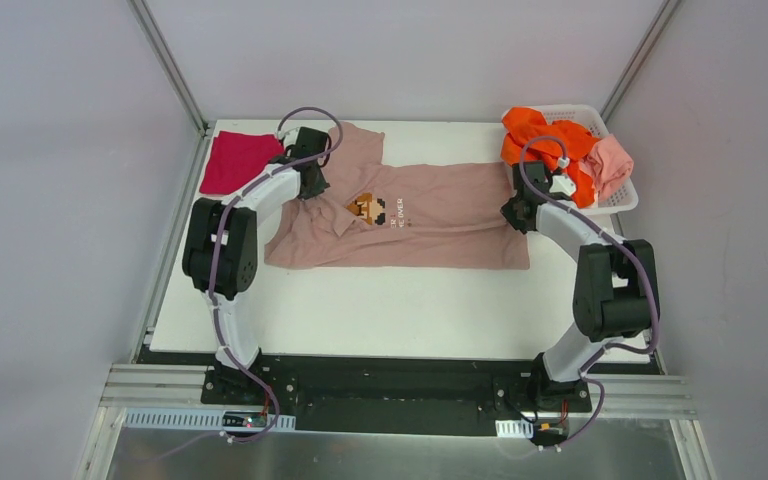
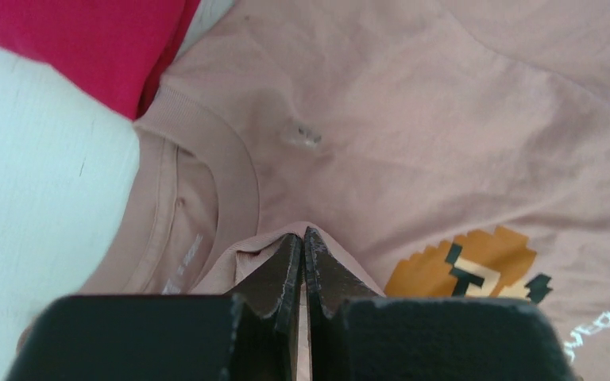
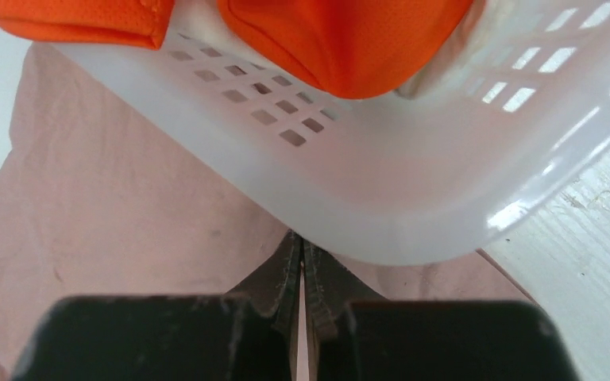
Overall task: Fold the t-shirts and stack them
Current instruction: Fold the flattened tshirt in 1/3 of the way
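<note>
A pink shirt [image 1: 430,225] with a blocky game figure and white lettering lies spread across the middle of the white table [image 1: 360,310]. Its neck end is towards the left and its hem is towards the right.

The left claw [image 1: 310,168] is down on the shirt by the collar. From the wrist view its tips [image 2: 303,238] are pressed together, with a small ridge of pink cloth pinched up between them. Just beyond the collar, at the far left corner of the table, a red shirt [image 1: 235,160] lies flat with its edge touching the pink one.

The right claw [image 1: 520,212] sits at the pink shirt's right edge, right against the wall of a white lattice basket [image 3: 413,206]. Its fingers are closed on the hem, and a thin strip of pink shows between them. In the basket, at the far right corner, an orange shirt [image 1: 545,145] is heaped and spilling over the rim. A salmon shirt [image 1: 612,165] is bunched just to its right.
</note>
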